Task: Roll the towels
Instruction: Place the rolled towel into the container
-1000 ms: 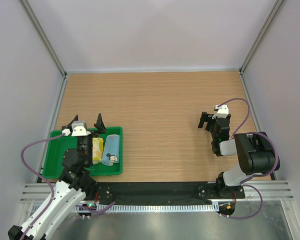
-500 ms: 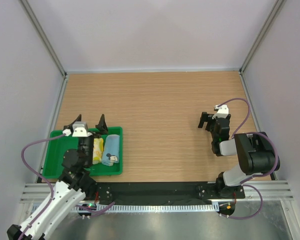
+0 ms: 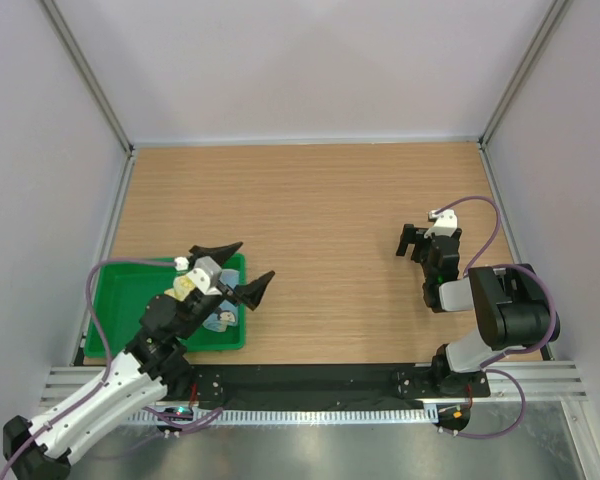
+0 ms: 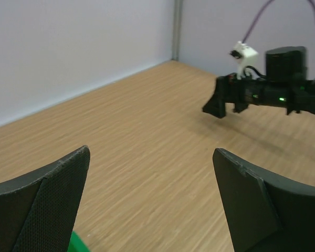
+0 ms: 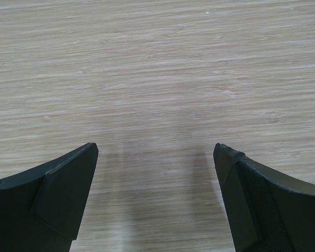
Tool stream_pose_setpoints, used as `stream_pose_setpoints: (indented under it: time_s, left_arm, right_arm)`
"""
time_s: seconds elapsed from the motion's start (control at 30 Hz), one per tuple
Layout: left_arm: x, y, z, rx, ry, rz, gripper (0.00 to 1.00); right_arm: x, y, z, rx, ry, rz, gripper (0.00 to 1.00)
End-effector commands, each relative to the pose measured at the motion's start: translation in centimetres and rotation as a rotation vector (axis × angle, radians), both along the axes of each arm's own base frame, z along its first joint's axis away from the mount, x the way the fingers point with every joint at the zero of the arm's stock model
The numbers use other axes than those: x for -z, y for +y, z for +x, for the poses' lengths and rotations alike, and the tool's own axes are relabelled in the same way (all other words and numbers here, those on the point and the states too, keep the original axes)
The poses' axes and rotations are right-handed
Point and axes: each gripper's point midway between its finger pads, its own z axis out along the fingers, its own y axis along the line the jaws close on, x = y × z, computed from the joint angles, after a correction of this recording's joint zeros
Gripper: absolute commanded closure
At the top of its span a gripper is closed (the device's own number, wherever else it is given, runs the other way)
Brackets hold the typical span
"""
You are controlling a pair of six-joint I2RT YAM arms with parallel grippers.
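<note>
left gripper [image 3: 238,270] hangs with its jaws spread wide and nothing between them, and we see it above the right edge of the green tray [image 3: 115,305], angled toward the middle of the table [image 3: 310,200]. right gripper [image 3: 408,243] is likewise splayed and empty, low over bare wood on the table's right side, well apart from the tray. from the left wrist we look across the wooden top to the right arm [image 4: 273,89], with a sliver of green at the bottom edge. the tray sits at the table's near left corner. inside it, at its right end, we find the light blue towel [image 3: 223,318], only partly showing. just left of it is a scrap of the yellow towel [image 3: 185,288], mostly hidden under the left arm [image 3: 100,390].
</note>
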Motion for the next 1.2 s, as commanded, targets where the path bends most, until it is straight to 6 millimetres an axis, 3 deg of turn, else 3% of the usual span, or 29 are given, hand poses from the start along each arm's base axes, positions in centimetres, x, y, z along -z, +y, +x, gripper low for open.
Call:
stream_pose_setpoints:
  time_s: [0.0, 0.1, 0.13, 0.17, 0.23, 0.3, 0.37, 0.47, 0.6, 0.67, 0.77, 0.9, 0.93, 1.17]
  left_arm:
    - [-0.6, -2.3, -2.7, 0.174, -0.023, -0.007, 0.0]
    - [-0.5, -0.4, -1.0, 0.038, -0.006, 0.065, 0.0]
    - [-0.7, 1.0, -0.3, -0.046, -0.018, 0.111, 0.0]
    - [-1.0, 3.8, 1.3, -0.222, 0.004, 0.096, 0.0]
    - [-2.0, 7.6, 1.8, -0.403, -0.012, 0.06, 0.0]
    - [-1.2, 12.3, 2.4, -0.652, -0.018, 0.108, 0.0]
    - [-0.8, 14.7, 2.1, -0.761, -0.005, 0.122, 0.0]
    - [2.1, 15.7, 2.5, -0.837, 0.054, 0.158, 0.0]
    - [2.3, 15.8, 3.6, -0.848, 0.067, 0.169, 0.0]
    - [1.4, 15.9, 4.4, -0.858, 0.069, 0.103, 0.0]
    - [1.9, 16.8, 5.8, -0.924, 0.117, 0.046, 0.0]
    - [3.5, 18.1, 7.4, -1.019, 0.15, 0.076, 0.0]
    - [4.7, 18.6, 7.9, -1.051, 0.174, 0.116, 0.0]
    - [6.0, 19.6, 9.7, -1.088, 0.165, 0.06, 0.0]
  right_arm:
    - [-2.5, 0.1, 1.2, -0.008, -0.098, -0.01, 0.0]
    - [-2.5, 0.1, 1.2, -0.006, -0.098, -0.01, 0.0]
    - [-2.5, 0.1, 1.2, -0.006, -0.099, -0.01, 0.0]
    - [-2.6, 0.1, 1.2, -0.005, -0.101, -0.01, 0.0]
    - [-2.6, 0.1, 1.2, -0.006, -0.101, -0.01, 0.0]
    - [-2.6, 0.1, 1.2, -0.006, -0.102, -0.01, 0.0]
    - [-2.6, 0.1, 1.2, -0.005, -0.101, -0.01, 0.0]
    - [-2.5, 0.1, 1.2, -0.006, -0.098, -0.01, 0.0]
    - [-2.5, 0.1, 1.2, -0.006, -0.098, -0.01, 0.0]
    - [-2.5, 0.1, 1.2, -0.005, -0.099, -0.012, 0.0]
    - [-2.5, 0.1, 1.2, -0.005, -0.098, -0.011, 0.0]
    - [-2.5, 0.2, 1.2, -0.008, -0.098, -0.01, 0.0]
    - [-2.6, 0.1, 1.3, -0.006, -0.101, -0.01, 0.0]
    - [-2.5, 0.0, 1.2, -0.002, -0.098, -0.007, 0.0]
